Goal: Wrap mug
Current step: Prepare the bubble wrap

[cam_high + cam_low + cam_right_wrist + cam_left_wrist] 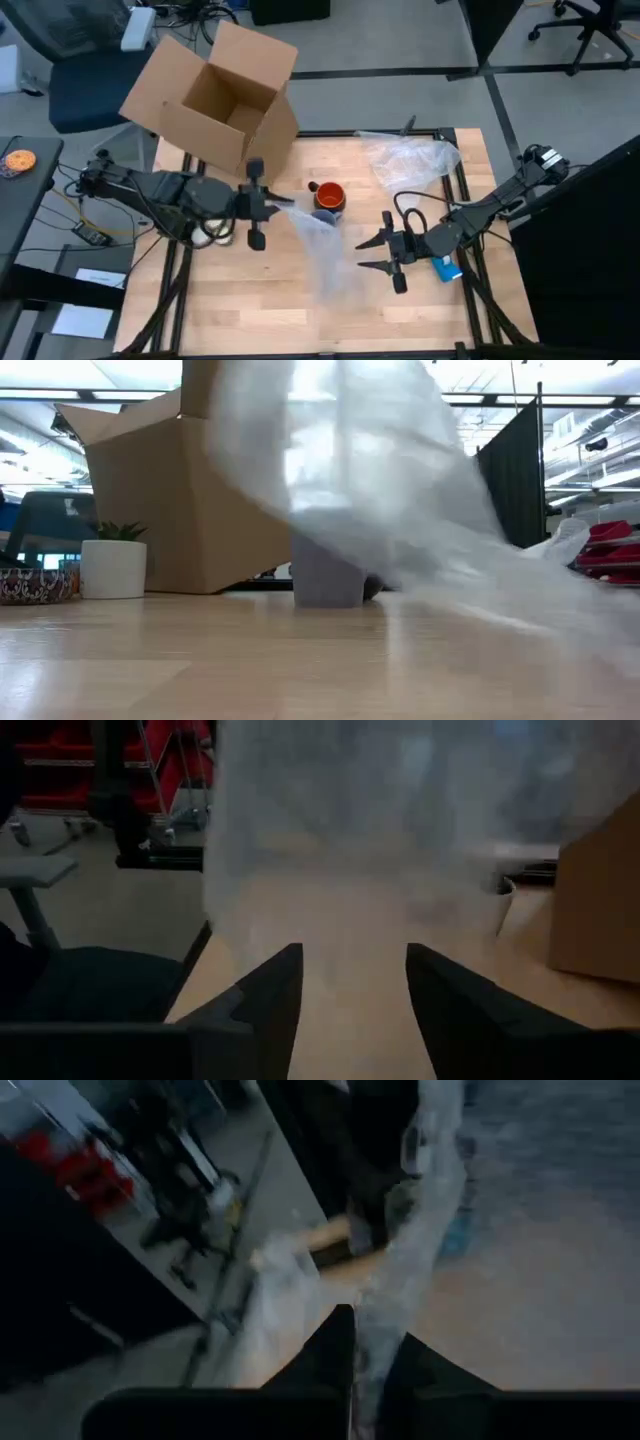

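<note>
Wooden table (240,300), left gripper (262,204) jaws clamped on plastic sheet (322,240) beside mug (328,195), right gripper (378,252) jaws apart

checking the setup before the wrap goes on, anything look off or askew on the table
The cardboard box sits tilted, hanging over the table's far left corner. A second clear plastic sheet lies crumpled at the far right. The left gripper holds the bubble wrap beside the mug; the right gripper is open.
</note>
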Controlling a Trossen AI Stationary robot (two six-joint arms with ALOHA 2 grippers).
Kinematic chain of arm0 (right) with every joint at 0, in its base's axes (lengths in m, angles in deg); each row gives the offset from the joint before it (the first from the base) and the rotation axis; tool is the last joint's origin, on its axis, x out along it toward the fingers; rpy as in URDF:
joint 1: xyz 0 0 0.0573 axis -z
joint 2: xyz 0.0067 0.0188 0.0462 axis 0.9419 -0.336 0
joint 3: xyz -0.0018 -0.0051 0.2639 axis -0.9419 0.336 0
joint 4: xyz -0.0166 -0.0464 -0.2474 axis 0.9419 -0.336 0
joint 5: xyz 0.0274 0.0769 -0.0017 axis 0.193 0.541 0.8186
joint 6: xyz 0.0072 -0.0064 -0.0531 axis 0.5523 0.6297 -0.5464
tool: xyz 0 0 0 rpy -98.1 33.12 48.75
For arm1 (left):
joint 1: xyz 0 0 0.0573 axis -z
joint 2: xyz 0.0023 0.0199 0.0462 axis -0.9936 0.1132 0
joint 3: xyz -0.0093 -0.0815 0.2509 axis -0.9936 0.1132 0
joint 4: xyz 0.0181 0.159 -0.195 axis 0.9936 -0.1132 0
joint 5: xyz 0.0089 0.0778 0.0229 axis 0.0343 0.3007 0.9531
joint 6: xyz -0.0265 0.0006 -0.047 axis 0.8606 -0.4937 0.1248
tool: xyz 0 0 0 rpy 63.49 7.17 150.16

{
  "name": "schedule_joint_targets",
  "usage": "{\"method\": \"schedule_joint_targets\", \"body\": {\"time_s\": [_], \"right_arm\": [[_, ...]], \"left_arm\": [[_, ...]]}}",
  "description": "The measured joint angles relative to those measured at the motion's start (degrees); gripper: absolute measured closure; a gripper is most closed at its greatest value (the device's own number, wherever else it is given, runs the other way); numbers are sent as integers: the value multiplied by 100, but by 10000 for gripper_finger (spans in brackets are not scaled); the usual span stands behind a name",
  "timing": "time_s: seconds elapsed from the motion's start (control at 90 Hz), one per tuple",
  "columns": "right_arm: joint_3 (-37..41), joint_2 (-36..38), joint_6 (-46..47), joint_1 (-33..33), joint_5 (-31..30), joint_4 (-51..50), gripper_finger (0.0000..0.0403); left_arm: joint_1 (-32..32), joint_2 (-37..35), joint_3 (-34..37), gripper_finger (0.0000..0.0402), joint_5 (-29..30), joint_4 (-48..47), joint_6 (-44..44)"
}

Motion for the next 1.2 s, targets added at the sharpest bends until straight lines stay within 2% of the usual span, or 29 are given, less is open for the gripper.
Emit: {"method": "schedule_joint_targets", "body": {"time_s": [0.167,0.322,0.467,0.578,0.789,0.9,1.056,1.2], "right_arm": [[0,0,-141,0,-307,28,252],[0,0,-167,0,-719,21,261],[0,0,-270,-7,-1029,19,268],[0,2,-365,-21,-1048,16,272],[0,4,-468,-19,-1055,15,278],[0,4,-454,68,-1052,15,281],[0,-26,-237,274,-1036,14,284],[0,-240,-209,449,-986,50,286]], "left_arm": [[-381,253,-434,401,-207,986,-523],[-687,722,-867,402,-1270,846,-276],[-564,1073,-932,401,-2143,683,-58],[-199,1169,-935,402,-2373,544,-21],[676,972,-937,402,-2222,259,-4],[1116,753,-948,402,-1714,-532,263],[1480,653,-947,402,-877,-2190,1445],[1678,655,-806,402,-787,-3572,3028]]}}
